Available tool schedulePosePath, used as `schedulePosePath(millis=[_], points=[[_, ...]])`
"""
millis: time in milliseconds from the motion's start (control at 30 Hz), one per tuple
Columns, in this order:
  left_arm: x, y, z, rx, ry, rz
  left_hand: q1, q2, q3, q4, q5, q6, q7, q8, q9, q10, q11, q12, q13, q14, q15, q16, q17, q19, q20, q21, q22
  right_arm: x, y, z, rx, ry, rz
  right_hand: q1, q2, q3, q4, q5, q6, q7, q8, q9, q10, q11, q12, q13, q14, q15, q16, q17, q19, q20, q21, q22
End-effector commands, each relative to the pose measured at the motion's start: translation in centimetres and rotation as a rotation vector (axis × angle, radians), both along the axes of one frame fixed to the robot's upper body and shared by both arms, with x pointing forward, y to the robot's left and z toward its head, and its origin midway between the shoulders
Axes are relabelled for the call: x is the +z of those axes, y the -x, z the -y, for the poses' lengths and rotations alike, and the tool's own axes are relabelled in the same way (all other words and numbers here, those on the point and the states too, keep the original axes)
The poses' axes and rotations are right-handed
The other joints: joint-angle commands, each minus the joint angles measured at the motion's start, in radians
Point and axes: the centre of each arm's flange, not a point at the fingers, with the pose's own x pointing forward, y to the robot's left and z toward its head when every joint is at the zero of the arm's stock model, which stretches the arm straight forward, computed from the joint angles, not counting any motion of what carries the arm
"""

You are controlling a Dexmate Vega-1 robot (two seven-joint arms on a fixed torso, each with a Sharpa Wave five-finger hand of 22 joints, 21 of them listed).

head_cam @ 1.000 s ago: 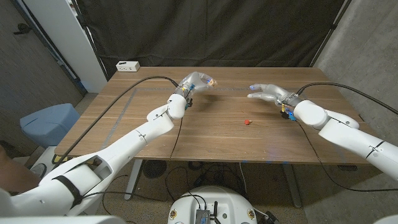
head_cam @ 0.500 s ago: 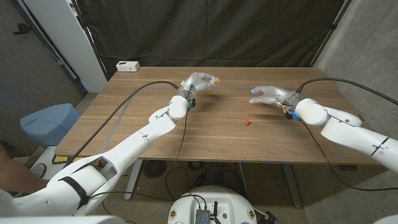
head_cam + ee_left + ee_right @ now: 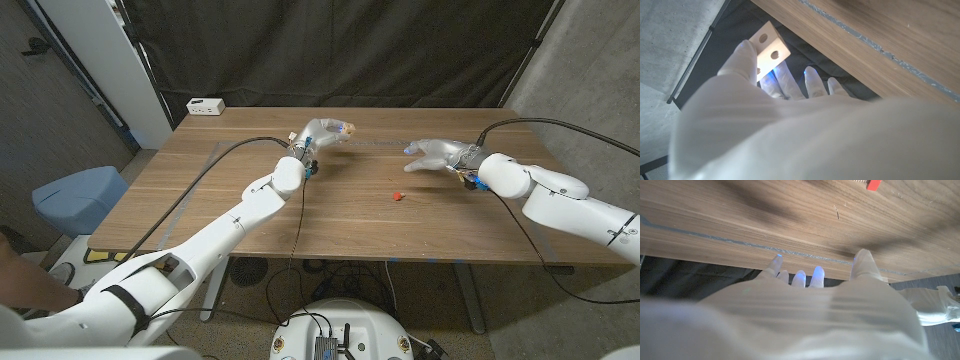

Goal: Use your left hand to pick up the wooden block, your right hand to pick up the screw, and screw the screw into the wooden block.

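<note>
Screw (image 3: 397, 196) on table (image 3: 200, 200), between robot hands, nearer right.

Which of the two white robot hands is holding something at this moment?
The left hand holds the pale wooden block with round holes above the table. The right hand is open and holds nothing; the small red screw lies on the table.

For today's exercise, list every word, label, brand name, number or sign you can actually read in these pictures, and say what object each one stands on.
There is no readable text in these pictures.
The white box at the table's far corner has dark marks, too small to read.
The wooden block in the left hand bears holes, no writing.
The red-headed screw has no marking that can be made out.
</note>
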Motion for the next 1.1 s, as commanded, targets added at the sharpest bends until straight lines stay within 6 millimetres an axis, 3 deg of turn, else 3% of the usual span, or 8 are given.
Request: schedulePosePath(millis=[33, 1100], points=[[-1.0, -0.5, 0.6, -0.067, 0.056, -0.059, 0.000, 0.011, -0.002, 0.001, 0.006, 0.002, 0.010, -0.003, 0.004, -0.003, 0.002, -0.002, 0.007, 0.006, -0.077, 0.002, 0.006, 0.000, 0.004, -0.003, 0.005, 0.9, 0.8, -0.4, 0.002, 0.151, -0.019, 0.014, -0.001, 0.008, -0.001, -0.001, 0.008, -0.005, 0.003, 0.001, 0.008, 0.003, 0.002, 0.003, 0.006, -0.028, 0.001, 0.002, 0.009, 0.002, 0.003, 0.002], [-1.5, -2.9, 1.7, -0.212, 0.151, -0.179, 0.005, 0.022, -0.014, -0.002, 0.011, -0.027, 0.012, -0.022, 0.005, -0.024, 0.003, -0.023, 0.016, -0.030, -0.052, -0.015, 0.004, -0.032, 0.007, -0.010, 0.006, 0.5, 1.7, -2.1, -0.002, 0.396, 0.013, 0.084, -0.031, 0.033, -0.009, 0.006, -0.006, -0.016, -0.006, 0.007, -0.013, -0.005, -0.010, 0.005, 0.021, -0.014, -0.002, 0.005, 0.025, 0.024, 0.000, 0.002]])
